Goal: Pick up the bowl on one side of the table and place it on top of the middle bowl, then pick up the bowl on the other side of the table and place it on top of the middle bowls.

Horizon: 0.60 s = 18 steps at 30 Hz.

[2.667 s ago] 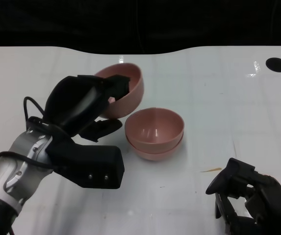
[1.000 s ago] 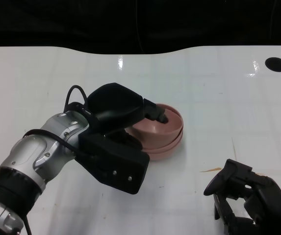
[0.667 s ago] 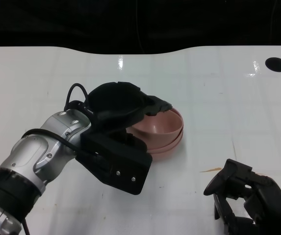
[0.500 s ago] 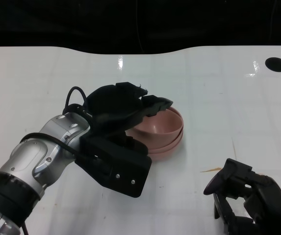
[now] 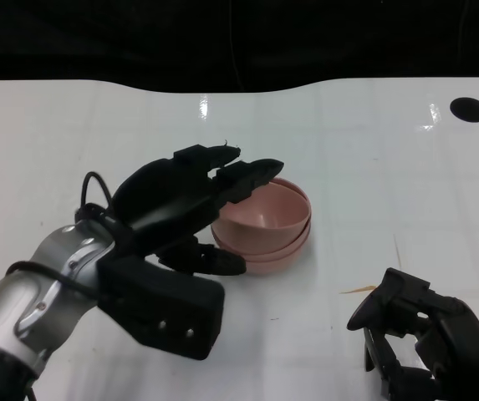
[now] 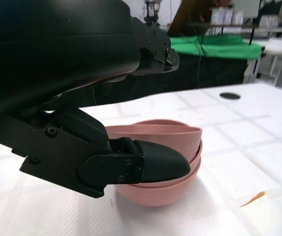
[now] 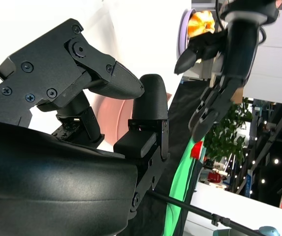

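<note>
Where the glossy white desk (image 5: 373, 159) meets its middle, a stack of smooth pink plastic bowls (image 5: 271, 227) sits nested, rims not quite level, the top one tilted a little in the ones beneath. Just beside the stack, on its left, the left robot hand (image 5: 191, 200) hangs with fingers spread and nothing in them; its upper fingertips (image 5: 260, 171) reach over the far rim of the top bowl, and the left wrist view shows a lower finger (image 6: 153, 164) lying close against the side of the stack, though whether it touches I cannot tell. Well apart, at the near right edge of the desk, the right robot hand (image 5: 427, 338) rests with fingers curled inward on nothing. A small orange scrap (image 5: 358, 290) lies between it and the bowls.
</note>
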Available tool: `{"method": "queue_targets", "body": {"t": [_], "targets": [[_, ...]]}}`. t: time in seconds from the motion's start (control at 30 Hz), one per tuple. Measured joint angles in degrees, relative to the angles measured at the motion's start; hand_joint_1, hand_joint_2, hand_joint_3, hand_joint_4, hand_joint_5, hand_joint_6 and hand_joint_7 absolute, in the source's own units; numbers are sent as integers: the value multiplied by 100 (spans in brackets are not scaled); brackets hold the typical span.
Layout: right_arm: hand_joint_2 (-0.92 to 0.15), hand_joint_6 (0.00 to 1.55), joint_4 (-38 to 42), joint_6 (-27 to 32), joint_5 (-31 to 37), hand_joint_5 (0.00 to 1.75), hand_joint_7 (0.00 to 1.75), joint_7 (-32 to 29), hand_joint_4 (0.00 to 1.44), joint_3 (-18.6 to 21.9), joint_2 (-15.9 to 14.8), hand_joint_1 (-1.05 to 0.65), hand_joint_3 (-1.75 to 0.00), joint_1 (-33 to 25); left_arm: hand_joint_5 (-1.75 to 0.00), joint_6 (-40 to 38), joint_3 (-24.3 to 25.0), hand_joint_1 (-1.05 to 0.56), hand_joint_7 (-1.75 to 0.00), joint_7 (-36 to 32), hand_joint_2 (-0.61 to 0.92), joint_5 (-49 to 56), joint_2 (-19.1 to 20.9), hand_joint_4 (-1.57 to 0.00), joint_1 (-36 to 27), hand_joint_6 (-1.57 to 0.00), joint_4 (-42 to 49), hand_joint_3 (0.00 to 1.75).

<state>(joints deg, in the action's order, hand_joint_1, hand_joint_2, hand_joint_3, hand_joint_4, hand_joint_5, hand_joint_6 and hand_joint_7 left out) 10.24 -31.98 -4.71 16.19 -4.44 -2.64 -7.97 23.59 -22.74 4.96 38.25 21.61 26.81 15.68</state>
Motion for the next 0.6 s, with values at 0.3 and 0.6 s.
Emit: {"method": "queue_targets", "body": {"t": [0.3, 0.6], "targets": [[-53, 75, 4, 3, 11, 175, 145, -2, 78, -2, 0, -21, -113, 9, -35, 929, 657, -50, -9, -505, 92, -560, 188, -26, -827, -36, -318, 25], [-53, 75, -36, 23, 13, 175, 145, -1, 78, 0, -9, -21, -114, -24, -71, 1894, 1106, -21, -8, -891, 92, -978, 199, -28, -1717, -59, -340, 16]]}}
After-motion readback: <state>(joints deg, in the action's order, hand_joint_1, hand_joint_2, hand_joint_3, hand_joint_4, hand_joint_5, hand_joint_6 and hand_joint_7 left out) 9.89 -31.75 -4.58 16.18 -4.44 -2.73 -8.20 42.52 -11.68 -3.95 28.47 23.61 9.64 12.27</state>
